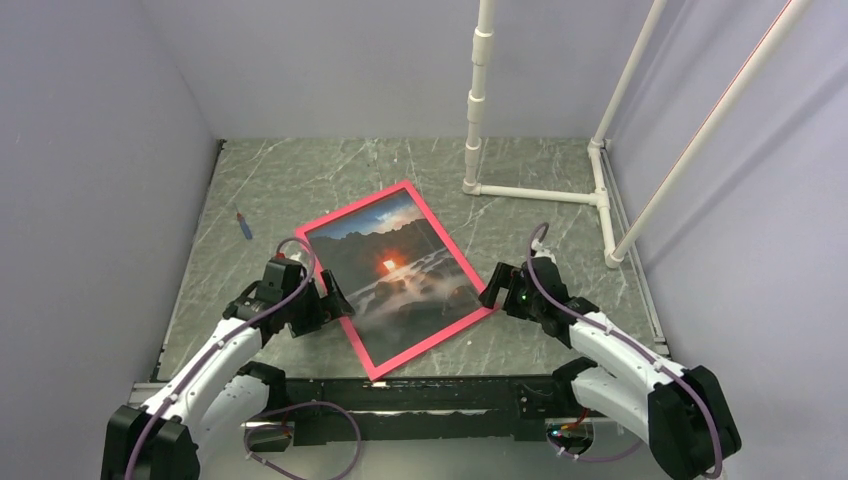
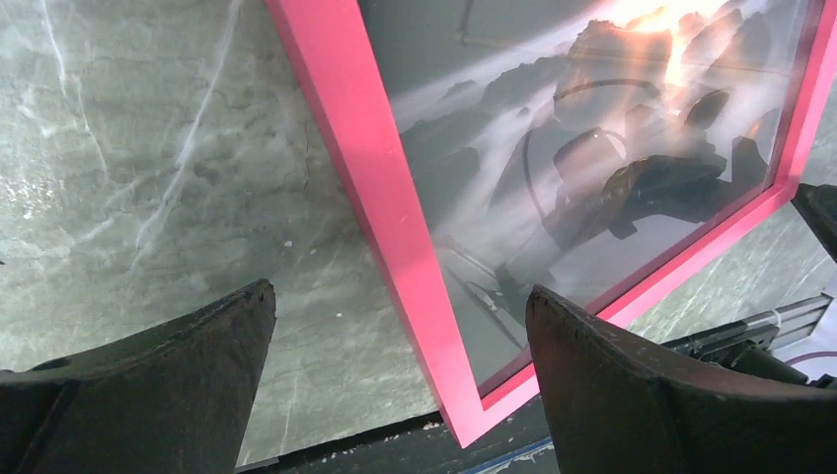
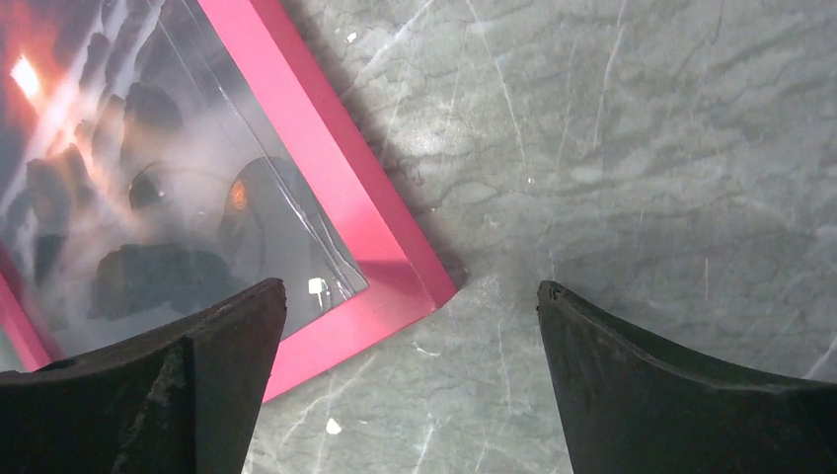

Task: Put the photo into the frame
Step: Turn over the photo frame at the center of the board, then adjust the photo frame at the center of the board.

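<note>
Looks done: glossy rocks-and-orange-sun photo [image 1: 395,270] seated inside thin pink wooden frame [image 2: 395,227], flat on grey marbled table [image 1: 300,170] between arms. Holding nothing with left fingers [image 2: 148,395] or right fingers [image 3: 691,395], both spread wide beside frame edges; probably need to go to the frame's side edges next.

I read the top view as evenly, moderately lit from above, sharp throughout. In both wrist views the photo [image 2: 592,148] carries glare and arm reflections; the near fingers [image 3: 178,395] are dark, slightly soft. The frame [image 3: 350,188] shadows the table [image 3: 642,148].
</note>
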`<act>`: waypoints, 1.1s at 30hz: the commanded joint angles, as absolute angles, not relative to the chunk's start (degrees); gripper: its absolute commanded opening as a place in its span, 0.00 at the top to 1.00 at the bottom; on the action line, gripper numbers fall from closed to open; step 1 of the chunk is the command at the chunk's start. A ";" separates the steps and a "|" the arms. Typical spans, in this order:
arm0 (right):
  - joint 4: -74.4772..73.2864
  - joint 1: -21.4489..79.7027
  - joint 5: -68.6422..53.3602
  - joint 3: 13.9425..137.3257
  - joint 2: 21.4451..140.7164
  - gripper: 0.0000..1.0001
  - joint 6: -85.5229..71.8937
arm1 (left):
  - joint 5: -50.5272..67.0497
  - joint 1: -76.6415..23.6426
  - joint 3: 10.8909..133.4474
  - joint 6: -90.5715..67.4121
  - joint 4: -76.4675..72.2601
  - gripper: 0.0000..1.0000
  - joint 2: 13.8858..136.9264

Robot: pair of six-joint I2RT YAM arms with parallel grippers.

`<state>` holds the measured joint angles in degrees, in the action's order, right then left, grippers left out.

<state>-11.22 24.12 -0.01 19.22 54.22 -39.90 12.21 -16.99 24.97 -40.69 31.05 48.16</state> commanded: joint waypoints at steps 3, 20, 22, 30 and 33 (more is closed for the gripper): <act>-7.49 23.91 -0.46 24.80 59.05 0.00 -29.02 | 16.06 -14.53 24.25 -41.65 24.93 0.01 49.32; -10.31 22.30 -27.63 55.43 102.86 0.00 -22.90 | 21.88 -6.45 27.25 -35.85 15.51 0.00 64.22; -9.24 22.32 -30.16 55.38 103.99 0.00 -23.57 | 22.82 -6.42 27.95 -34.61 15.07 0.00 65.98; -3.31 23.20 -31.55 45.81 97.74 0.00 -27.59 | 25.00 -6.34 28.43 -32.63 13.17 0.01 69.54; -2.81 23.89 -31.90 43.07 95.53 0.00 -28.65 | 26.54 -6.38 28.33 -32.31 12.29 0.01 69.90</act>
